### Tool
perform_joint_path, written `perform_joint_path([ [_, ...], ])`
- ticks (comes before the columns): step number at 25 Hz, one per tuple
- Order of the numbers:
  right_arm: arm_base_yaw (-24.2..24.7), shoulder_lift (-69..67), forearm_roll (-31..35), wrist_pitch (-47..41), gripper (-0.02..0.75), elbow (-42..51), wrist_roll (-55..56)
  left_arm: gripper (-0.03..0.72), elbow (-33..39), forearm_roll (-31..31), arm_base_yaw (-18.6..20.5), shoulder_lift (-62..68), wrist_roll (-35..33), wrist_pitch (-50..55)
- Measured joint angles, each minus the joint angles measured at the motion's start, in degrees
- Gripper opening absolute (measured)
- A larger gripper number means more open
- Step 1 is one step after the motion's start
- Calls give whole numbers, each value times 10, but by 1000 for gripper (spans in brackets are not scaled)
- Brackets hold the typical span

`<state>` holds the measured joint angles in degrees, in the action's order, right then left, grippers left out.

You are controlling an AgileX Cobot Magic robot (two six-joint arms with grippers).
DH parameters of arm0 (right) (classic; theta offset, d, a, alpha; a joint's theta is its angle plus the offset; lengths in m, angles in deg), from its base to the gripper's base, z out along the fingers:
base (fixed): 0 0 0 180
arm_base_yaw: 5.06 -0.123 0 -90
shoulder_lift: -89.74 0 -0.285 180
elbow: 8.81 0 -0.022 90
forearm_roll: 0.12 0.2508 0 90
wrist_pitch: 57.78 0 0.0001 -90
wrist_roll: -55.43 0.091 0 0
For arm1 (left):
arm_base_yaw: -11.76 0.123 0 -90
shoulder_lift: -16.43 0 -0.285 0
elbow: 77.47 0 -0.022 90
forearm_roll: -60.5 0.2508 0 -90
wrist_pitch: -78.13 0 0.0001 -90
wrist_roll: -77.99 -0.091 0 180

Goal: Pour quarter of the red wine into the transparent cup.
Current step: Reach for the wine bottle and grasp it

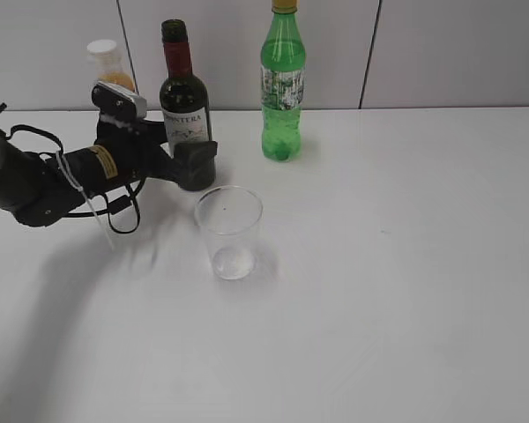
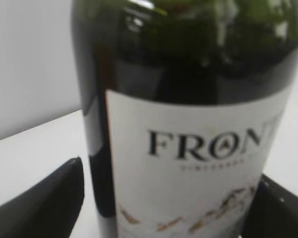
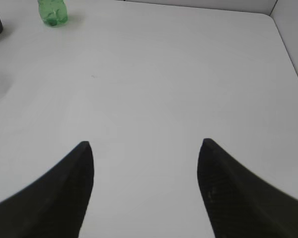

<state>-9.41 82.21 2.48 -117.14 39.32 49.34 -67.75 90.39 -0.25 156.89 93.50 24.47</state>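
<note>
Your left tool (image 1: pixel 187 159) sits spread around the lower body of the small dark-glass red wine bottle (image 1: pixel 184 95), fingers flanking the white label, not visibly pinching yet. The bottle stands upright at the tabletop's (image 1: pixel 406 264) back; the clear tapered plastic cup (image 1: pixel 228 232) stands just in front. Expect heavy, slick, rigid glass: grip low, squarely. Right tool (image 3: pixel 145 148) idle, spread.
</note>
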Motion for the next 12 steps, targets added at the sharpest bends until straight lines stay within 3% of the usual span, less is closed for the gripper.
perform_joint_path([
  [12, 0, 0, 0, 0, 531, 0, 0, 694, -68, -13, -15, 35, 0, 16],
])
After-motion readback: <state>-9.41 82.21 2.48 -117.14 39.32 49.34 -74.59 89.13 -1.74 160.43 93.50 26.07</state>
